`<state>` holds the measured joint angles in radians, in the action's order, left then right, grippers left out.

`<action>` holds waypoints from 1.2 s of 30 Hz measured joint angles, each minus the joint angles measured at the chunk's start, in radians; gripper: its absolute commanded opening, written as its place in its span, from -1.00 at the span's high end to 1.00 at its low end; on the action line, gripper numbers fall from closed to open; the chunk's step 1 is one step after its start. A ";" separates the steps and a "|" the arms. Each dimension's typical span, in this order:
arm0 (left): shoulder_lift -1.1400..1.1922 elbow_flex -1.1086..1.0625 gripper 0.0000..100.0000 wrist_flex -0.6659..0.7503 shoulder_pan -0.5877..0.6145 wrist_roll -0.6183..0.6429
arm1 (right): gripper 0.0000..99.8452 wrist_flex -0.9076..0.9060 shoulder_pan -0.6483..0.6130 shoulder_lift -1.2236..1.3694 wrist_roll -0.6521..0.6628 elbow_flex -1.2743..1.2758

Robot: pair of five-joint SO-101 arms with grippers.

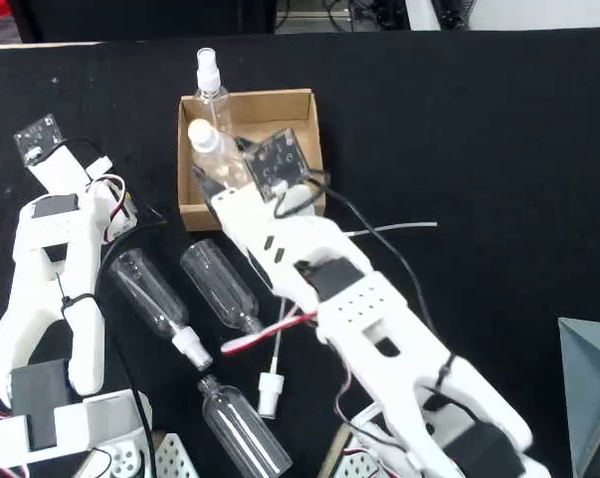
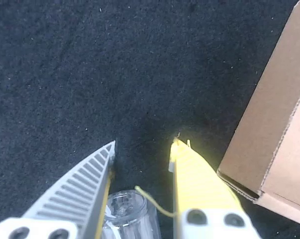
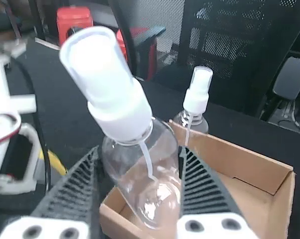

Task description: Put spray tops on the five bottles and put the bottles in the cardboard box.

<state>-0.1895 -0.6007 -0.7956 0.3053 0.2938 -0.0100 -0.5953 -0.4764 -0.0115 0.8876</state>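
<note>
On the black tabletop [image 1: 499, 149], the open brown cardboard box [image 1: 270, 98] sat toward 12 o'clock from the two arms. The right end effector [image 3: 139, 157] was clenched on a clear plastic bottle with a white spray top [image 3: 150, 199]. It held the bottle tilted, base down inside the box at its 9 o'clock side. A second clear bottle fitted with a white spray top [image 1: 209, 85] stood upright at the box's 11 o'clock corner. The left end effector [image 2: 144, 143] hung released just outside the box, at about 8 o'clock from it. Its fingers were spread over bare tabletop, and the rounded end of a clear bottle [image 2: 125, 209] showed between their roots; whether they touched it could not be told. At 6 to 7 o'clock from the box, three clear bottles lay on their sides. One wore a white spray top [image 1: 150, 289], a bare-necked one [image 1: 220, 284] lay just beside it, and a third [image 1: 242, 430] lay nearest the arm bases. A loose white spray top with its dip tube [image 1: 270, 390] lay between the last two.
</note>
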 measured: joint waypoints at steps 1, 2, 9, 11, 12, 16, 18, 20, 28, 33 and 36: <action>0.000 0.000 0.69 0.000 0.000 0.000 | 0.87 0.000 0.000 0.020 -0.005 -0.020; 0.000 0.000 0.69 0.000 0.000 0.000 | 0.87 0.000 0.000 0.038 -0.008 -0.035; 0.000 0.000 0.69 0.005 0.000 0.000 | 0.87 0.012 0.000 0.175 -0.017 -0.147; 0.000 0.000 0.69 0.005 0.000 0.000 | 0.87 0.012 0.017 0.206 -0.017 -0.173; 0.000 0.000 0.69 0.006 0.000 0.000 | 0.87 0.012 0.031 0.222 -0.018 -0.184; 0.000 0.000 0.69 0.006 0.000 0.000 | 0.87 0.012 0.068 0.261 -0.018 -0.213; 0.000 0.000 0.69 0.006 0.000 0.000 | 0.87 0.012 0.074 0.278 -0.018 -0.224; 0.000 0.000 0.69 0.006 0.000 0.000 | 0.87 0.012 0.075 0.292 -0.018 -0.226; 0.000 0.000 0.69 0.006 0.000 0.000 | 0.87 0.012 0.072 0.390 -0.061 -0.299; 0.000 0.000 0.69 0.006 0.000 0.000 | 0.87 0.012 0.072 0.463 -0.155 -0.345; 0.000 0.000 0.69 0.006 0.000 0.000 | 0.87 0.012 0.072 0.493 -0.164 -0.364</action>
<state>-0.1895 -0.6007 -0.7894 0.3053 0.2938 0.0023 -0.5232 0.0161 -0.1757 0.5240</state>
